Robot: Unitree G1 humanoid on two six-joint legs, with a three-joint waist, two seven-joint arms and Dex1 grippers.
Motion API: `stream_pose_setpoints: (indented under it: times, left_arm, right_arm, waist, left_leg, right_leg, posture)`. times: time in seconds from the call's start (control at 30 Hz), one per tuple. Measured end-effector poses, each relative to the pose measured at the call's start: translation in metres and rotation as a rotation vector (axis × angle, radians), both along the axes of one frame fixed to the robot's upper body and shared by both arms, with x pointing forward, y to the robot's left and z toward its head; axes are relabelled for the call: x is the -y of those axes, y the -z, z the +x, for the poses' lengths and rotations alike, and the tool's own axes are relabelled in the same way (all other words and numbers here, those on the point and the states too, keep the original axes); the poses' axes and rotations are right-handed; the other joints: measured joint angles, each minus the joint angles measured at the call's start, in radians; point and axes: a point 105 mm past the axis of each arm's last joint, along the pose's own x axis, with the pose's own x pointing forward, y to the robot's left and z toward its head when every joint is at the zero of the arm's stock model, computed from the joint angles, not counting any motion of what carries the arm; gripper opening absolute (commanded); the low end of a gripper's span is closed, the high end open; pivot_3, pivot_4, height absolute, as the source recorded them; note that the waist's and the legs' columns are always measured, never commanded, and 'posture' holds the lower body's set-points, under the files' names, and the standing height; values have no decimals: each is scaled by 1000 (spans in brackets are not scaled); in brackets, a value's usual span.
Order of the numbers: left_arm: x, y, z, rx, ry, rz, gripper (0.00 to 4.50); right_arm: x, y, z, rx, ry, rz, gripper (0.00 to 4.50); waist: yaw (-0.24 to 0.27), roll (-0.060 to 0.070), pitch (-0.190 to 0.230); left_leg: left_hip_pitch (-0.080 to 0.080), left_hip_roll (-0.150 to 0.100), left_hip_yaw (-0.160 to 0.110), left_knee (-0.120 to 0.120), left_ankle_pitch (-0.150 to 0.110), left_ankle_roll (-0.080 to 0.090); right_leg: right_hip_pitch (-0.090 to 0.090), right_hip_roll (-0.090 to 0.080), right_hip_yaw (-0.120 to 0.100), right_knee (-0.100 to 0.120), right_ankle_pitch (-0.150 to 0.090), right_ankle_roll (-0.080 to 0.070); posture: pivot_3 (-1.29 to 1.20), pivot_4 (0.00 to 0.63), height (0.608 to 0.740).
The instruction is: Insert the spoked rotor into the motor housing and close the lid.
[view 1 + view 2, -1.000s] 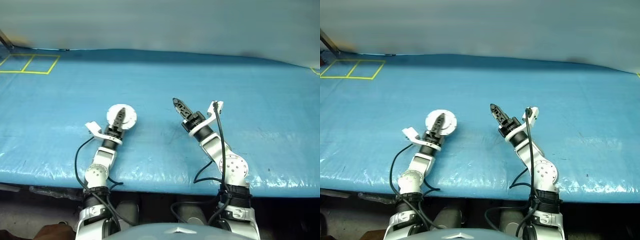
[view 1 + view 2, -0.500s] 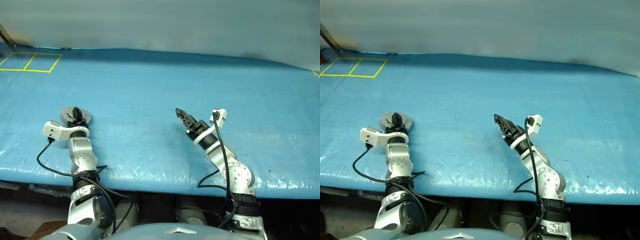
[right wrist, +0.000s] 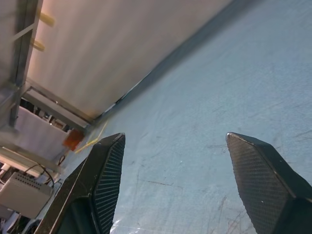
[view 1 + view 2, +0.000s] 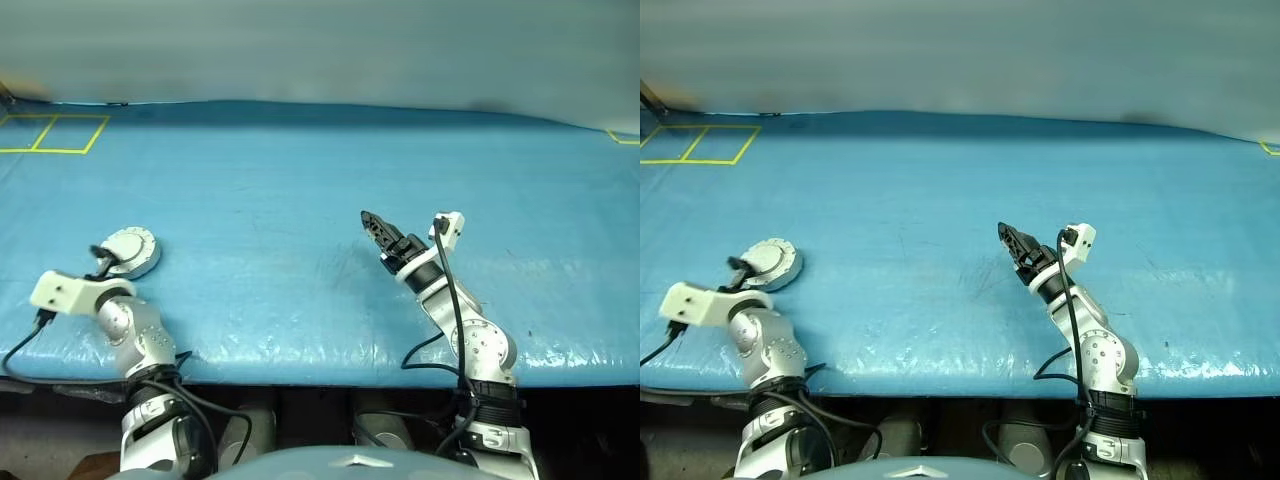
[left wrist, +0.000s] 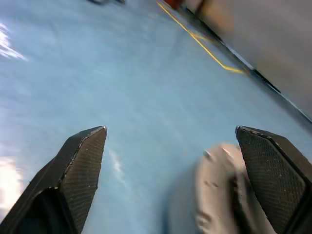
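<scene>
motor housing [image 5: 222, 195]: blurred, cut by frame edge, partly behind left fingertip [image 5: 273, 170] | interior hidden under lid [image 4: 128, 248]

Blue table cover [image 4: 300, 170] lay bare across its middle and far side, so either arm had open passage there. One round silver case, the motor housing [image 4: 130, 251], sat near the left front edge with the left gripper [image 4: 737, 265] just beside it, fingers apart; in the blurred left wrist view it seemed to touch one finger. The right gripper [image 4: 372, 226] hung over bare cover, well apart from the housing.
</scene>
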Motion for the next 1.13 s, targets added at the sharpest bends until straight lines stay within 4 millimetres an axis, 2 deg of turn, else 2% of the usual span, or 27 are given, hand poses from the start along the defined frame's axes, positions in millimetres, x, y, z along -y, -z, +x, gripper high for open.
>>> stream_pose_setpoints:
  times: [0.1,0.2,0.23,0.3,0.33,0.37,0.4,0.43,0.47,0.5,0.6,0.7,0.73,0.77,0.87,1.0,1.13]
  left_arm:
    - [-3,-27,-3,48,-39,143,4480]
    - [14,-59,12,140,73,303,4480]
    - [31,-70,25,182,191,357,4480]
    - [88,-88,55,269,544,452,4480]
    - [110,-91,62,296,671,473,4480]
    - [128,-92,66,308,778,490,4480]
    - [163,-90,69,297,985,552,4480]
    - [195,-80,68,230,1201,655,4480]
    - [215,-69,65,177,1334,713,4480]
    - [232,-57,61,126,1456,750,4480]
    - [264,-29,50,25,1671,797,4480]
    - [280,-9,42,-50,1801,839,4500]
    - [283,-4,40,-71,1828,852,4500]
    - [286,0,39,-84,1847,859,4500]
    - [288,6,36,-117,1885,885,4500]
    - [288,5,37,-106,1881,882,4500]
    - [288,6,35,-101,1878,864,4500]
  right_arm:
    - [-1,-1,2,15,8,-17,3497]
    - [3,-7,3,78,44,-47,3497]
    - [6,-10,3,123,65,-86,3497]
    - [12,-15,2,217,90,-244,3497]
    - [13,-16,2,248,95,-300,3497]
    - [15,-16,2,274,102,-346,3497]
    - [18,-15,1,312,108,-430,3497]
    - [22,-11,-1,334,96,-508,3497]
    - [27,-7,-2,344,92,-560,3497]
    - [32,-3,-4,362,82,-641,3497]
    - [38,15,-13,386,-13,-847,3497]
    - [39,30,-22,368,-93,-908,4033]
    - [39,31,-23,369,-106,-909,4373]
    - [38,31,-23,372,-113,-910,4444]
    - [40,29,-23,378,-113,-911,4444]
    - [46,24,-16,388,-46,-957,4444]
    - [45,24,-15,383,-27,-943,4444]
  waist:
    - [22,-1,0]
    - [34,-1,0]
    - [36,-1,0]
    - [36,-1,0]
    - [31,-1,0]
    - [26,-1,0]
    - [18,-1,0]
    - [8,-1,0]
    - [2,0,0]
    - [-3,1,0]
    - [-9,1,0]
    - [-10,0,0]
    - [-10,0,0]
    - [-9,0,0]
    - [0,0,0]
    - [13,0,0]
    - [19,0,0]
  left_leg:
    - [-1,-1,0,2,0,0]
    - [-1,-2,0,3,1,-1]
    - [-1,-2,0,3,1,-1]
    - [-2,-3,0,4,1,0]
    - [-2,-3,1,3,1,0]
    - [-2,-3,2,3,1,0]
    - [-1,-2,2,2,1,0]
    - [1,-1,3,-1,1,0]
    - [2,-1,3,-3,1,0]
    - [2,0,4,-4,1,0]
    - [2,2,3,-5,1,0]
    - [1,2,3,-4,1,0]
    - [1,2,3,-3,1,0]
    - [1,2,3,-1,1,0]
    - [1,1,3,1,1,0]
    - [1,0,3,1,1,0]
    - [1,0,3,-1,1,0]
  right_leg:
    - [1,0,0,-1,0,1]
    - [2,-1,0,-1,0,1]
    - [2,-1,0,-1,0,1]
    - [2,-2,0,-2,0,0]
    - [2,-2,0,-2,0,0]
    - [2,-2,0,-2,0,0]
    - [1,-2,1,-2,0,0]
    - [1,-2,1,-1,0,0]
    - [0,-1,1,0,0,-1]
    - [-1,-1,1,0,-1,-1]
    - [-1,1,1,1,-2,-3]
    - [-1,1,1,1,-2,-2]
    - [-1,0,1,1,-1,-2]
    - [0,0,1,1,-1,-2]
    - [1,-1,1,0,-2,-4]
    - [1,-2,1,1,-2,-4]
    - [0,-2,1,0,0,0]
  posture:
    - [0,150,740]
    - [0,150,740]
    - [0,150,740]
    - [0,150,740]
    - [0,150,740]
    - [0,150,740]
    - [0,150,740]
    - [0,150,740]
    - [0,150,740]
    - [0,150,740]
    - [0,150,740]
    - [0,150,740]
    - [0,150,740]
    - [0,150,740]
    - [0,150,740]
    - [0,150,740]
    - [0,150,740]
